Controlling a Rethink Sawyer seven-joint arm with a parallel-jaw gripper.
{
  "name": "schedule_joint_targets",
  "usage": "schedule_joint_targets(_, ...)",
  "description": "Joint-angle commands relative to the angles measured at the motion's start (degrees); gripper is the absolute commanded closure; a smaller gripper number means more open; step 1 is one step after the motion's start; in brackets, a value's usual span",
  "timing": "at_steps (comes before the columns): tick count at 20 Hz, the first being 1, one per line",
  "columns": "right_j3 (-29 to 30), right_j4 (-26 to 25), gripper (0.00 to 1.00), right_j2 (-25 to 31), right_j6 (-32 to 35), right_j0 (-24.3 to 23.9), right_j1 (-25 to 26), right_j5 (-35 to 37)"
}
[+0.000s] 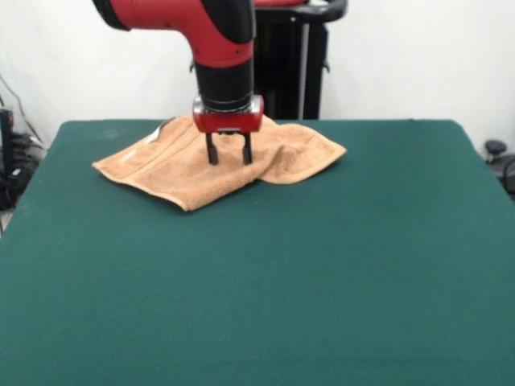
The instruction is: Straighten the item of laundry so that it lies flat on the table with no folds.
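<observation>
An orange-tan terry towel (189,170) lies at the far middle of the dark green table (265,289), folded over on itself, with a second flap (310,154) reaching out to the right. A woven band stripe and a small white loop (151,137) show near its left edge. My gripper (230,158) hangs straight down over the middle of the towel. Its two dark fingers (212,152) stand apart, open, with their tips at or just above the cloth. Nothing is held between them.
A black stand (299,56) rises behind the table's far edge. Cables and dark gear (12,161) sit off the left side, and a small dark object (499,153) lies off the right side.
</observation>
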Motion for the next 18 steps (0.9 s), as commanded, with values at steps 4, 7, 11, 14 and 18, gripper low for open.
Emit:
schedule_joint_targets(4, 3.3, 0.5, 0.00, 1.6, 5.7, 1.7, -1.9, 2.5)
schedule_joint_targets(7, 4.4, 1.2, 0.00, 2.3, 5.3, 1.2, -3.9, 4.1)
schedule_joint_targets(11, 4.2, 1.8, 0.00, 2.6, 4.8, 1.1, -5.2, 5.8)
schedule_joint_targets(14, 3.2, 1.8, 0.00, 2.6, 3.7, 0.8, -6.3, 7.7)
schedule_joint_targets(18, 2.8, 2.8, 0.00, 3.4, 2.8, 0.4, -8.7, 11.1)
